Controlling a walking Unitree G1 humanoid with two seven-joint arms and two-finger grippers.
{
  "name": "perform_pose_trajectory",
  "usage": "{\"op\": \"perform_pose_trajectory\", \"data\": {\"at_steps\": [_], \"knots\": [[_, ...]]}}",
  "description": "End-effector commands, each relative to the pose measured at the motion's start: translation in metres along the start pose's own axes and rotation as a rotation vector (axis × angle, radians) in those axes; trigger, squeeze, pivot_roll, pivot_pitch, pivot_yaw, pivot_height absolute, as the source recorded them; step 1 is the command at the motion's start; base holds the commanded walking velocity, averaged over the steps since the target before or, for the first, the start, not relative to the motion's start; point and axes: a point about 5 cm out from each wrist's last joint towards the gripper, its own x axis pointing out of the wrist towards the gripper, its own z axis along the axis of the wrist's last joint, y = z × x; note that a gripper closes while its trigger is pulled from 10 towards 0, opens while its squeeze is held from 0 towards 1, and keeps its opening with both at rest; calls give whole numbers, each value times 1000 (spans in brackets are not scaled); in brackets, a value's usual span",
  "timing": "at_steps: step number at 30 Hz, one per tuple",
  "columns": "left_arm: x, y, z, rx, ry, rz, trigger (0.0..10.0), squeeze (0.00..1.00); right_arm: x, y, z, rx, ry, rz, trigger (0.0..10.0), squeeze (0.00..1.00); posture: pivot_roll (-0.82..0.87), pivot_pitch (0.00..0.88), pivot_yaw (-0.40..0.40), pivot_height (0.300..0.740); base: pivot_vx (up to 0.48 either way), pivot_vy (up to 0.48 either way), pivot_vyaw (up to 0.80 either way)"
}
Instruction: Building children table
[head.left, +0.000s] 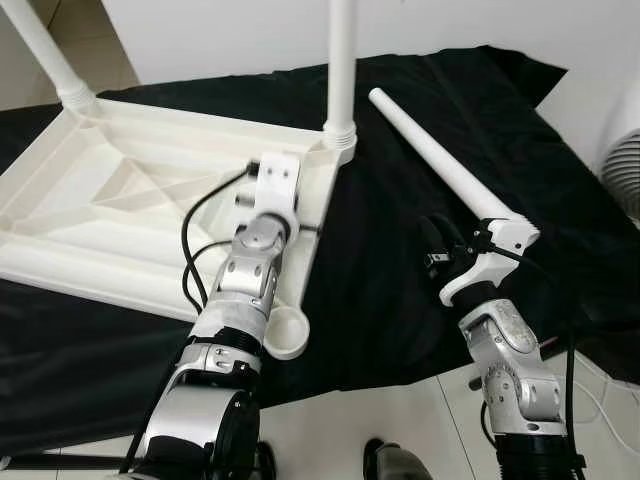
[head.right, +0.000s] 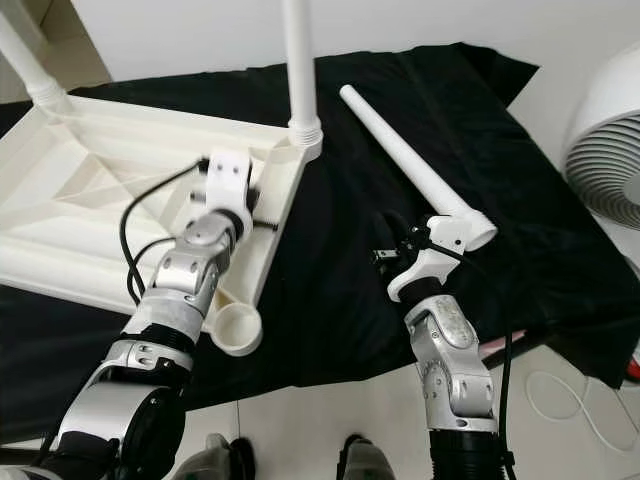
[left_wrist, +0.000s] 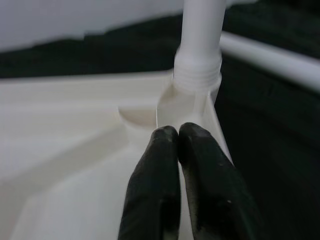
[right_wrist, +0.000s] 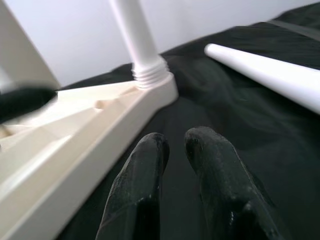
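The white children's table (head.left: 100, 270) lies upside down on a black cloth (head.left: 400, 300). One leg (head.left: 341, 60) stands screwed into its far right corner, and another leg (head.left: 45, 50) into the far left corner. The near right socket (head.left: 285, 333) is empty. A loose white leg (head.left: 430, 150) lies on the cloth to the right. My left gripper (left_wrist: 177, 131) is shut, empty, over the table's underside just short of the far right leg. My right gripper (right_wrist: 175, 137) hovers low over the cloth beside the loose leg's thick end, fingers nearly together, holding nothing.
A white fan (head.right: 610, 150) stands on the floor at the right. The cloth's front edge meets pale floor tiles (head.left: 400, 420) near my feet. A white cable (head.right: 570, 400) lies on the floor at the lower right.
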Motion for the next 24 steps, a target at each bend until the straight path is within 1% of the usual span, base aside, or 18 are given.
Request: {"op": "perform_pose_trajectory", "data": {"at_steps": [1, 3, 4, 5, 7, 8, 9, 10, 11, 13, 14, 15, 16, 18, 19, 22, 23, 24], "knots": [[-4, -32, -3, -102, -23, -134, 10000, 1000, 0, 3, -3, -2, 3, 4, 10000, 0, -135, 120, 91, 740, 0, 0, 0], [-11, -31, -1, -69, -40, -178, 10000, 1000, 1, 5, -5, 4, 8, 11, 10000, 0, -135, 120, 91, 740, 0, 0, 0], [-11, -31, -1, -69, -40, -178, 10000, 1000, 1, 5, -5, 4, 8, 11, 10000, 0, -135, 120, 91, 740, 0, 0, 0], [-14, -33, 0, -60, -51, -204, 10000, 1000, 1, 5, -5, 6, 8, 12, 10000, 0, -122, 121, 85, 740, 0, 0, 0], [-14, -33, 0, -60, -51, -204, 10000, 1000, 1, 5, -5, 6, 8, 12, 10000, 0, -122, 121, 85, 740, 0, 0, 0], [-18, -33, 3, -57, -70, -225, 10000, 471, 2, 5, -5, 6, 7, 14, 10000, 0, -112, 119, 83, 740, 0, 0, 0], [-18, -33, 3, -57, -70, -225, 10000, 471, 2, 5, -5, 6, 7, 14, 10000, 0, -112, 119, 83, 740, 0, 0, 0], [-24, -34, 5, -43, -89, -261, 10000, 0, 4, 5, -5, 7, 7, 16, 10000, 0, -112, 119, 83, 740, 0, 0, 0], [-24, -34, 5, -43, -89, -261, 10000, 0, 4, 5, -5, 7, 7, 16, 10000, 0, -112, 119, 83, 740, 0, 0, 0], [-39, -35, 4, -16, -115, -316, 10000, 0, 7, 8, -6, -7, 8, 15, 10000, 0, -98, 113, 72, 740, 0, 0, 0], [-39, -35, 4, -16, -115, -316, 10000, 0, 7, 8, -6, -7, 8, 15, 10000, 0, -98, 113, 72, 740, 0, 0, 0], [-45, -34, 3, -6, -120, -336, 10000, 0, 8, 9, -7, -18, 9, 11, 10000, 0, -98, 113, 72, 740, 0, 0, 0], [-45, -34, 3, -6, -120, -336, 10000, 0, 8, 9, -7, -18, 9, 11, 10000, 0, -98, 113, 72, 740, 0, 0, 0], [-55, -31, -1, -14, -122, -351, 10000, 0, 11, 10, -8, -39, 13, -5, 10000, 0, -95, 107, 67, 740, 0, 0, 0], [-60, -29, -3, -36, -124, -339, 10000, 0, 12, 10, -8, -49, 17, -11, 10000, 0, -93, 101, 63, 740, 0, 0, 0], [-63, -27, -5, -53, -125, -319, 10000, 0, 14, 10, -8, -51, 20, -5, 10000, 0, -93, 96, 59, 740, 0, 0, 0], [-64, -25, -7, -56, -122, -294, 10000, 0, 14, 10, -8, -56, 23, 3, 10000, 180, -91, 95, 55, 740, 0, 0, 0], [-64, -25, -7, -56, -122, -294, 10000, 0, 14, 10, -8, -56, 23, 3, 10000, 180, -91, 95, 55, 740, 0, 0, 0]]}}
